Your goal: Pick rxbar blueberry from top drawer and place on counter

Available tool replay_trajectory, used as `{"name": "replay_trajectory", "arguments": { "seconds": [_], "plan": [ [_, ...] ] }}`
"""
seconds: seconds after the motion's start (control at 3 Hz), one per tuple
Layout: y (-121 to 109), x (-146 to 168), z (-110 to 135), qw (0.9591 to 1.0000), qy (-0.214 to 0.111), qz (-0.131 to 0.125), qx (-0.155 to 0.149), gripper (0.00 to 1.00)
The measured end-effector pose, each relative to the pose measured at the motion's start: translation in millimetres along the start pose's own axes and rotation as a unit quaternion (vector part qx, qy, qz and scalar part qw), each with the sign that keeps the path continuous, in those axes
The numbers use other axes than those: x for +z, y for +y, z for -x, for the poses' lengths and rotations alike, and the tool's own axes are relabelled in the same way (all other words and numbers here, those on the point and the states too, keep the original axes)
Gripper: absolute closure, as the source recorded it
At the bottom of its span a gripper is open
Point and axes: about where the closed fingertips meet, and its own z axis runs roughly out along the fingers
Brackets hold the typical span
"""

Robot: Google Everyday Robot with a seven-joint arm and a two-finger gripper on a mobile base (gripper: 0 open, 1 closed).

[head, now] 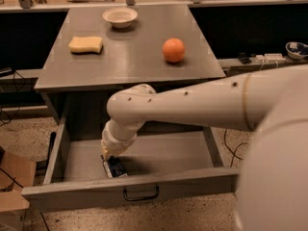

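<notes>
A grey cabinet is seen from above and in front, with a white robot arm [192, 102] reaching in from the right. The top drawer [168, 154] is pulled well out toward the viewer. Its flat front panel is nearest, with 1 dark bar handle [140, 195] at its centre.

The arm bends down at the wrist into the front left part of the drawer. The end effector [109, 159] sits low there, close to the drawer floor. Right beneath it, close behind the front panel, lies the rxbar blueberry [117, 168], a small dark navy bar with a pale end showing. Its far end appears to be starting to lift off the drawer floor. The end effector seems to touch the bar, but the wrist hides its tip. Whether it is spread or closed, and whether it has hold of the bar, cannot be told.

Above the drawer, the desk [130, 64] carries 3 things. A yellow sponge [86, 44] is at the back left, a pale bowl [120, 17] is at the back centre and an orange [173, 50] is toward the right. The front strip of the desk, just above the drawer, shows plain grey surface.

As a judgement of progress, the task looks less than half done. The drawer is open and the reach down to the bar is made. The work now seems to be at the start of the lift. What is left is to raise the bar clear of the drawer walls and the desk edge overhead, carry it up onto the desk, set it down and let go.
</notes>
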Motion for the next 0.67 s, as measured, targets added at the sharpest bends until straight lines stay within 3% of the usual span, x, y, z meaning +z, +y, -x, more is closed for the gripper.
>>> {"name": "replay_trajectory", "arguments": {
  "seconds": [0.33,0.67],
  "plan": [
    [-13.7,-60.9,-5.2,0.9966,-0.077,0.008,-0.028,1.0],
    [-27.8,-122.8,-4.8,0.9901,-0.131,0.011,-0.051,1.0]
  ]
}}
